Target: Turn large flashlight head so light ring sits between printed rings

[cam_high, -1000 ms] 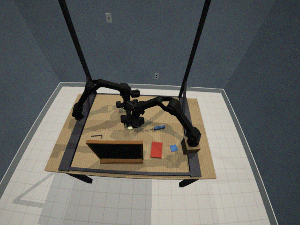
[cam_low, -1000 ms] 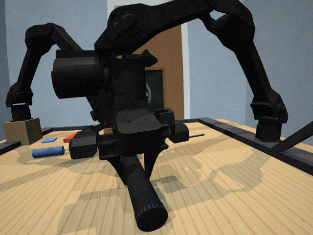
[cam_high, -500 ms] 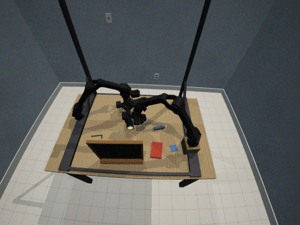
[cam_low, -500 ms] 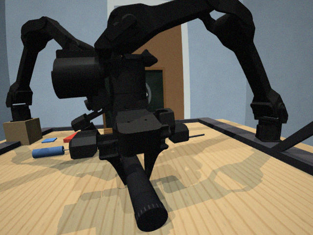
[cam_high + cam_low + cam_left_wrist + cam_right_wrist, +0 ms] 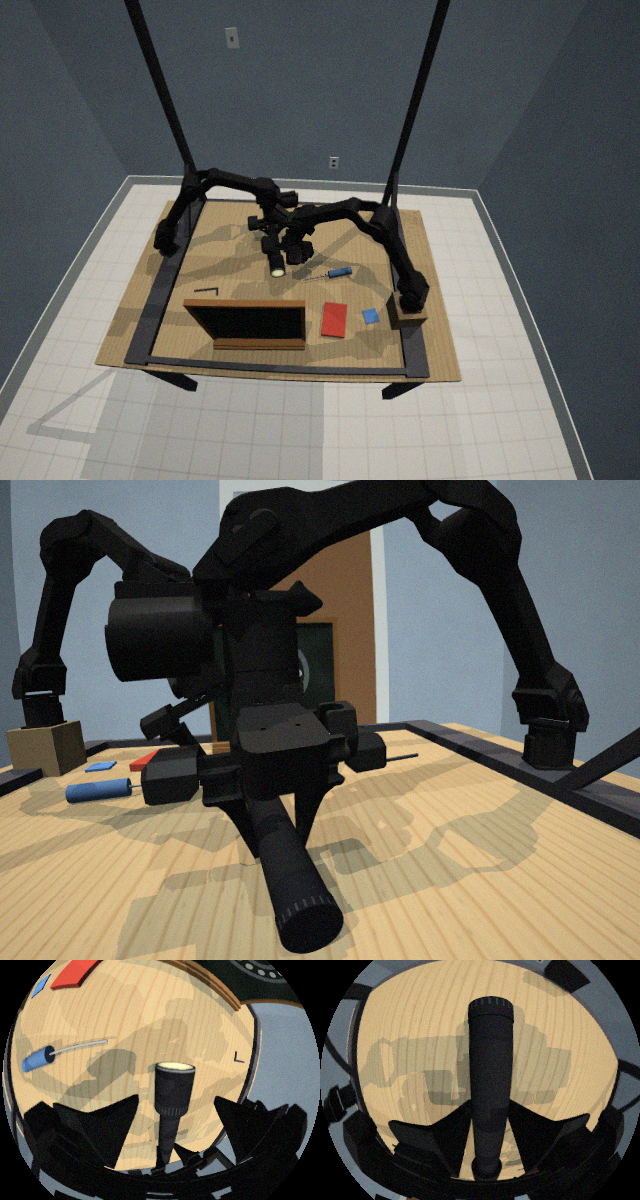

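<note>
The large black flashlight [image 5: 277, 262] [image 5: 292, 864] [image 5: 174, 1087] [image 5: 491, 1050] is held above the table, its pale lit lens towards the board. My right gripper [image 5: 280, 852] [image 5: 489, 1103] is shut on its barrel. My left gripper [image 5: 178, 1099] is wide open in front of the head, a fingertip on each side, with a gap at both sides. The wood-framed board [image 5: 245, 303] [image 5: 323, 645] [image 5: 272, 992] stands upright. Light dots [image 5: 260, 972] show along a grey printed arc in the left wrist view. The rest of the ring is cut off there and mostly hidden in the exterior view.
A blue screwdriver [image 5: 340, 272] [image 5: 98, 790] [image 5: 37, 1059] lies beside the flashlight. A red block [image 5: 333, 320] [image 5: 75, 975] and a blue square [image 5: 370, 315] [image 5: 40, 986] lie beside the board. A hex key [image 5: 206, 289] [image 5: 237, 1057] and a brown box [image 5: 408, 320] [image 5: 43, 748] are also there. The two arms are close together.
</note>
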`<state>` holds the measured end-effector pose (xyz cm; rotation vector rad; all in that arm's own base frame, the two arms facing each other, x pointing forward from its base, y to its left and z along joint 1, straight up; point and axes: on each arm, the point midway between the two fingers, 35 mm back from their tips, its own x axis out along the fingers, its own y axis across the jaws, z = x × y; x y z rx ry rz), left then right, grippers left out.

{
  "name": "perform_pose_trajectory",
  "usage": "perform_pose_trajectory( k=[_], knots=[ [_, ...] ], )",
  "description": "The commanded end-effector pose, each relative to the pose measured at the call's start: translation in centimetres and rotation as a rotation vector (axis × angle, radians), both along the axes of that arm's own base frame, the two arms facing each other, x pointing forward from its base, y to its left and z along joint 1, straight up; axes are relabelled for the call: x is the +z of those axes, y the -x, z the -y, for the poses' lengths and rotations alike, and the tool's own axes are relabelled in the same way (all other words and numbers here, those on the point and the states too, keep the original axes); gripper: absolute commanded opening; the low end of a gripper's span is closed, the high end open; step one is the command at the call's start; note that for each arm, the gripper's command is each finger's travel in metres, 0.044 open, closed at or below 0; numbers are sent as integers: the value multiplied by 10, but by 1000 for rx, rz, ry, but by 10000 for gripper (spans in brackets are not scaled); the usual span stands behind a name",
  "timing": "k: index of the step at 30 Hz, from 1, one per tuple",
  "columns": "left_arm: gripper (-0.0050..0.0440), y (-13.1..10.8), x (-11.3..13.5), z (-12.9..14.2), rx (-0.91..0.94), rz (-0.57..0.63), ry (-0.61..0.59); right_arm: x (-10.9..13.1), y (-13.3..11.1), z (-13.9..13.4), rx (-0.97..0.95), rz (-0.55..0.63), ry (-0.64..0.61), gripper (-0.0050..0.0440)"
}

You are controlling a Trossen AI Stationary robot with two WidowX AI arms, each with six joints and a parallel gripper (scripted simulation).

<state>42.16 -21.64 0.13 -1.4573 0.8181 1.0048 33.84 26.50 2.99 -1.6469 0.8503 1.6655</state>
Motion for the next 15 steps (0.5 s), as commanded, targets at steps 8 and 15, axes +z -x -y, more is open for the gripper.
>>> perform_pose_trajectory(
  k=[8,15],
  knots=[
    [440,-4,14,2,4,30,13,11,-5,-2,-5,30,-20,130],
    [440,-17,20,6,-5,-38,30,11,-5,-2,-5,30,-20,130]
  ],
)
